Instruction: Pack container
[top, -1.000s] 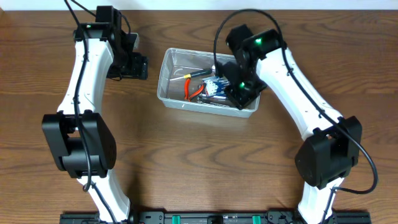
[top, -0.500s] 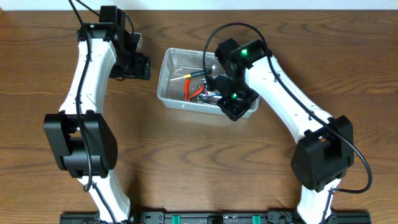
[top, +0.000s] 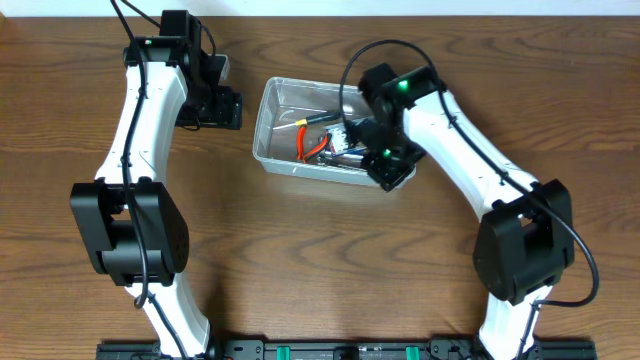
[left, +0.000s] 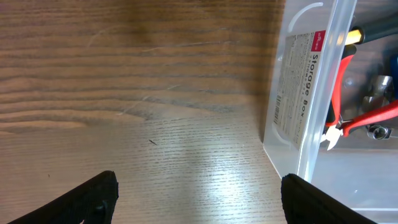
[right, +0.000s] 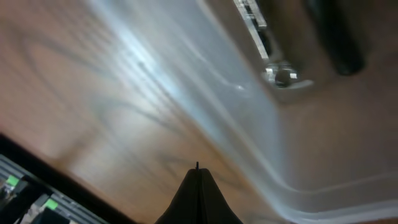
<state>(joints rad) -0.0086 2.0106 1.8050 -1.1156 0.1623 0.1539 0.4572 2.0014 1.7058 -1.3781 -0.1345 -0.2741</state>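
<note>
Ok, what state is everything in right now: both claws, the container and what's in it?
Container: upright, no lid on it, holding tools.
Left claw: open, empty, over the table beside the container.
Right claw: shut, nothing in it, by a corner of the container.
Red-handled pliers: lying inside the container.
Yellow-and-black tool: lying inside the container.
</note>
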